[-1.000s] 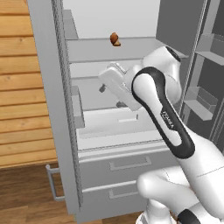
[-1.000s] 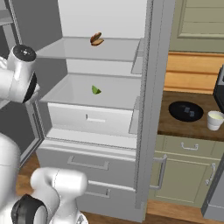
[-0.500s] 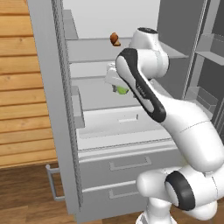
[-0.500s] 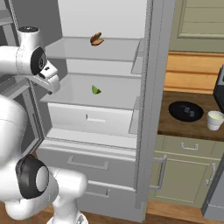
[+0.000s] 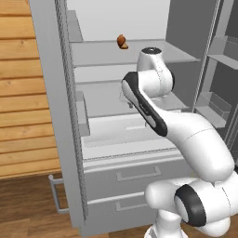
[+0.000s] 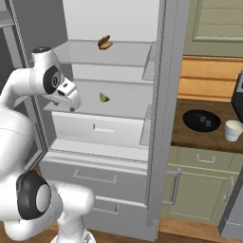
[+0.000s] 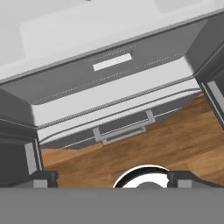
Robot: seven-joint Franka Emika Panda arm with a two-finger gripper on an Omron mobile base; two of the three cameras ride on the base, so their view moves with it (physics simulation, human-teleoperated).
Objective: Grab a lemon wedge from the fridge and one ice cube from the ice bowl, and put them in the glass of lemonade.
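Lemon wedge: tiny yellow-green wedge, lies on the middle shelf of the open fridge, one shelf below an orange-brown lump. Gripper hangs left of the wedge at the same shelf height, apart from it, jaws wide open, holding nothing. Right of the fridge, on the counter: black ice bowl with pale cubes, whitish glass of lemonade just beside it.
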